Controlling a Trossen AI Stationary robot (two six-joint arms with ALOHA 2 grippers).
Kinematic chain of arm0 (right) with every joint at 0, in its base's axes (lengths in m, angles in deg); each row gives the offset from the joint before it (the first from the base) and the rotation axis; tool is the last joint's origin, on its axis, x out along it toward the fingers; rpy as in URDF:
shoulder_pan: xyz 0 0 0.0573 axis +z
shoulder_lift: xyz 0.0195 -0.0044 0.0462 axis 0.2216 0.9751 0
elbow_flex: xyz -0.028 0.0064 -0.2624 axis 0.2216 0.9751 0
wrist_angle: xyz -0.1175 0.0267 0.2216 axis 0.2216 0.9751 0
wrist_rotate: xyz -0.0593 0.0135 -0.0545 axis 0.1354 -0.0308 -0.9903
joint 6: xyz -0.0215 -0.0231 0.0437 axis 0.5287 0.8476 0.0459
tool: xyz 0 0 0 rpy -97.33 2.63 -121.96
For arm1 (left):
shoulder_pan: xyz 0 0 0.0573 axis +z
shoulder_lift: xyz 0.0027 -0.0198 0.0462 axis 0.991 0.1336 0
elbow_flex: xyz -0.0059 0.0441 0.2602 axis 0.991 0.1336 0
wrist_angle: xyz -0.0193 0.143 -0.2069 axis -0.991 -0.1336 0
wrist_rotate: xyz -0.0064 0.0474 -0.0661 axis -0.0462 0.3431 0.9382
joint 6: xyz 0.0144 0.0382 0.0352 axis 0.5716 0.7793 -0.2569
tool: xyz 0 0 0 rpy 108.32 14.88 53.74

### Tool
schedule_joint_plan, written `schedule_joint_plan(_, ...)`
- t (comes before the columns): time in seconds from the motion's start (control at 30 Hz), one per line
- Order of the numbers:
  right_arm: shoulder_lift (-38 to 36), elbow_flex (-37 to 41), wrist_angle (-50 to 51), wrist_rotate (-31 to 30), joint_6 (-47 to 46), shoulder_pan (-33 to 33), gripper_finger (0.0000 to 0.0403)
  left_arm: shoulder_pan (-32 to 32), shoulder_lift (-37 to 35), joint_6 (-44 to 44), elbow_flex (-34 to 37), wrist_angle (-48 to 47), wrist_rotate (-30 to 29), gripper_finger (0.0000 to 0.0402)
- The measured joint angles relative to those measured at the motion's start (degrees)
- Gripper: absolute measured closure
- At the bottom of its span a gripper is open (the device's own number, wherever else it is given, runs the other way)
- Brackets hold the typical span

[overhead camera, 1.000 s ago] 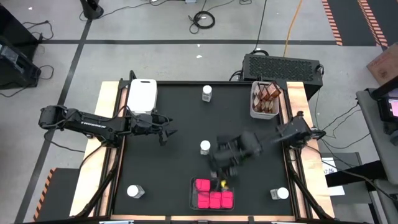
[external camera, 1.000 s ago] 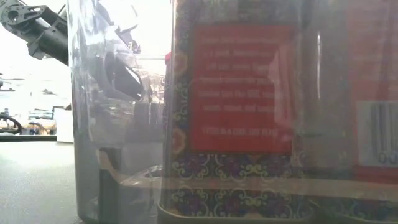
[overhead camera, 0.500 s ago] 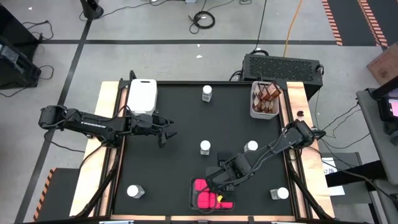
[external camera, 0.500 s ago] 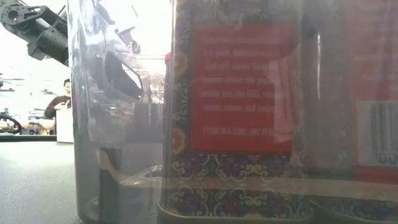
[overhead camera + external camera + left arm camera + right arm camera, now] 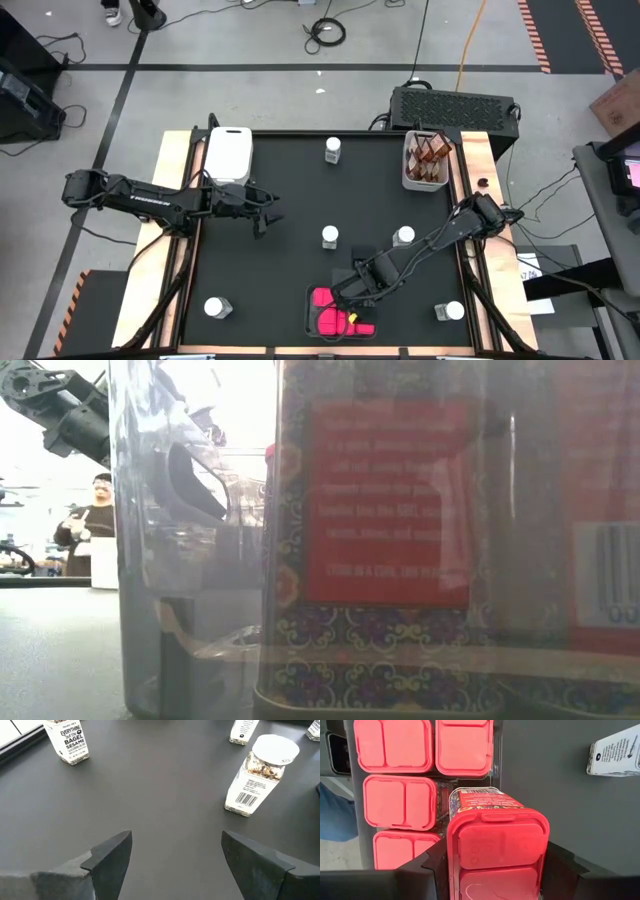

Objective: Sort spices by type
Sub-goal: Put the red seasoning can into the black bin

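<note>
The right end effector [image 5: 495, 865] is clamped on a bright pink square-topped spice box [image 5: 496, 851], one dark finger on each side, holding it over the near edge of the black table [image 5: 280, 270] right at the clear rectangular tray [image 5: 310, 322] where the other pink boxes [image 5: 427, 770] already sit in rows. Looks to me like it's lining this one up with the empty slot, since the wrist view shows four pink lids packed in and a gap just under the held box. Grabbing it by the sides makes sense: lid stays up and it can drop straight in next to its neighbours. The left end effector [image 5: 175, 855] is hanging open with nothing in it over the left part of the table, facing a clear jar with a round white lid [image 5: 260, 775], probably its next pick. Going down in size: a white rectangular tray [image 5: 229, 153] sits at the far left corner, another tray at the far right [image 5: 424, 183] holds the small brown jars [image 5: 430, 152], so that type looks done. The white-lidded jars are the ones left scattered, at the far edge [image 5: 332, 149], mid-table [image 5: 329, 236], beside the right arm [image 5: 403, 236] and at both near corners [image 5: 216, 308] [image 5: 453, 311]. Low view is mostly blocked by a spice container up close.
</note>
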Motion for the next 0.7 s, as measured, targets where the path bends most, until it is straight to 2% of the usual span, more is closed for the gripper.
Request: schedule_joint_plan(0.7,0.1,5.1,-5.1,0.3,0.5,0.0,0.0195,0.0,0.0,0.3,0.0,-0.3,0.0,0.0091)
